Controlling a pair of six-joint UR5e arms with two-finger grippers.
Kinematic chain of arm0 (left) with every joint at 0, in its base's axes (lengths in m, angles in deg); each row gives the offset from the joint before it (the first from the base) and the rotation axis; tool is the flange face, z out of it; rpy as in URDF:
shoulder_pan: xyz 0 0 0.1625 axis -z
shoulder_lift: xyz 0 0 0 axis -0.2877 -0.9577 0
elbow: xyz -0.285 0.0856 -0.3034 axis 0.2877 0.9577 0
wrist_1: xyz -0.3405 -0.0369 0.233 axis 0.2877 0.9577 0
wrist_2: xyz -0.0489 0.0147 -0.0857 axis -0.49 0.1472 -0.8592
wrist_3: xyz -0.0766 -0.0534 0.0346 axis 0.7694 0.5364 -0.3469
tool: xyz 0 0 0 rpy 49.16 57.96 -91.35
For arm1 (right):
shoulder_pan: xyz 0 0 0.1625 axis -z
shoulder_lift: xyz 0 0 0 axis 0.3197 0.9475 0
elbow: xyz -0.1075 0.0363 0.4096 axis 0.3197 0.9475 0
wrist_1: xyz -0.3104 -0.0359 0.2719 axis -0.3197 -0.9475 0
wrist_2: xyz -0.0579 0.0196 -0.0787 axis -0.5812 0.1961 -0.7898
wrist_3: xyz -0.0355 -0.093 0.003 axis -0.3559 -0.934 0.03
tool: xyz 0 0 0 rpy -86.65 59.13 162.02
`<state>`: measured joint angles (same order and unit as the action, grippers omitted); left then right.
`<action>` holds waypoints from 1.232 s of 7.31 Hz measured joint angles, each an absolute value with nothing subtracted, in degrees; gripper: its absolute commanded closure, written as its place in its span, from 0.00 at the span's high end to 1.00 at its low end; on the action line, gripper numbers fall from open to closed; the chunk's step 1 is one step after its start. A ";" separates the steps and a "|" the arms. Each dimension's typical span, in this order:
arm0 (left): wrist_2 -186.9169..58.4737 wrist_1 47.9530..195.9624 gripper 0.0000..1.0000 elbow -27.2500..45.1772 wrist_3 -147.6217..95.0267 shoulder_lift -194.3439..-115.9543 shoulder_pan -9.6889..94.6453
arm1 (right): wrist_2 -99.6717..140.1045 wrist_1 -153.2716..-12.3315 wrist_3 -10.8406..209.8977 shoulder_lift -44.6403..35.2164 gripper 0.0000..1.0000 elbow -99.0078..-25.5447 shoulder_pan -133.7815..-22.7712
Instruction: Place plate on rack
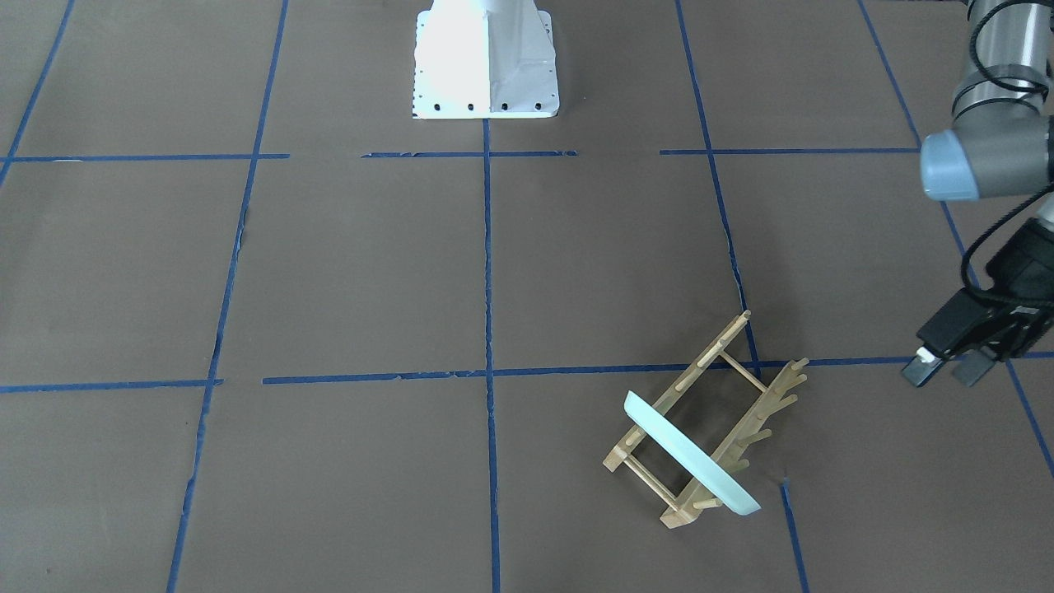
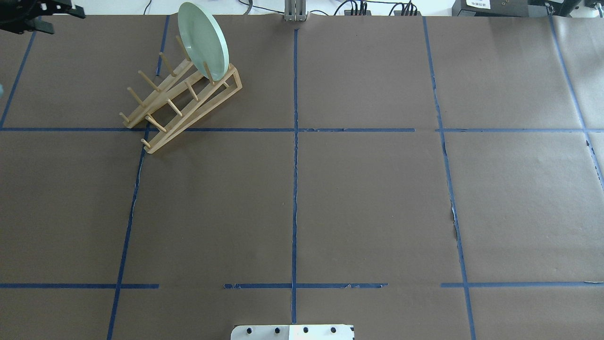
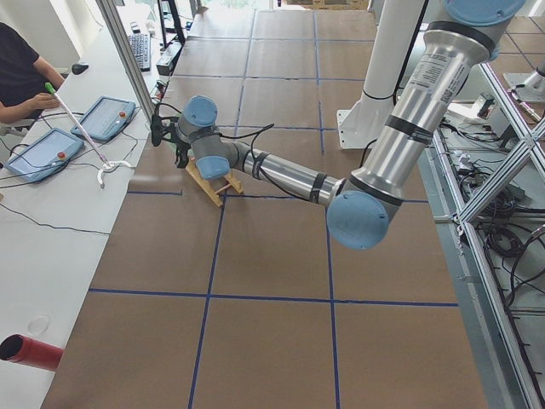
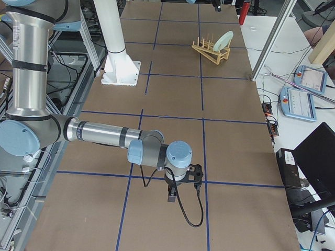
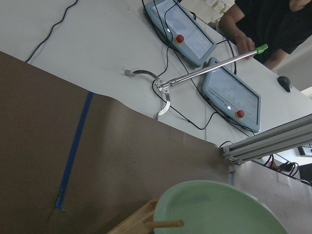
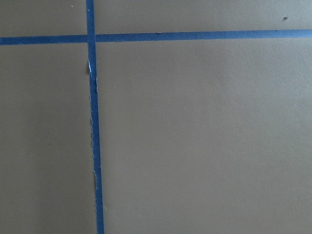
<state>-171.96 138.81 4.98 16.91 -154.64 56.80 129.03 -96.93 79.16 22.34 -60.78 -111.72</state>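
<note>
Mint-green plate point(image 1: 690, 455) stands propped between end pegs of the rack point(image 1: 700, 362), so we judge it placed. Left pincer point(image 1: 945, 368) hangs aside, spread, empty; the right pincer point(image 4: 171, 196) is empty too, though whether it is open we cannot tell.

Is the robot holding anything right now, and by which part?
Nothing that shows. The plate stands in the rack, and the left gripper hangs open and empty off to one side. The right gripper is empty too, though whether it is open cannot be judged.
</note>
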 measured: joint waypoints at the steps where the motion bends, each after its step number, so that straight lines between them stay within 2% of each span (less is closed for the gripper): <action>1: -173.01 132.15 1.00 8.20 3.39 -149.96 60.31 | 129.03 -96.94 79.16 22.34 1.00 -60.78 -111.72; 3: -173.31 119.67 1.00 12.03 -24.60 -142.36 69.31 | 129.03 -96.93 79.16 22.34 1.00 -60.78 -111.72; 5: -173.42 108.53 1.00 12.36 -45.74 -136.61 76.08 | 129.03 -96.93 79.16 22.33 1.00 -60.78 -111.72; 7: -175.60 94.62 1.00 12.72 -52.02 -132.43 78.07 | 129.03 -96.93 79.16 22.34 1.00 -60.74 -111.72; 9: -178.03 87.30 1.00 15.53 -52.45 -131.29 78.28 | 129.03 -96.93 79.16 22.31 1.00 -60.76 -111.72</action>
<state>-178.03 87.30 15.53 -52.45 -131.29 78.28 129.03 -96.93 79.16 22.31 -60.76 -111.72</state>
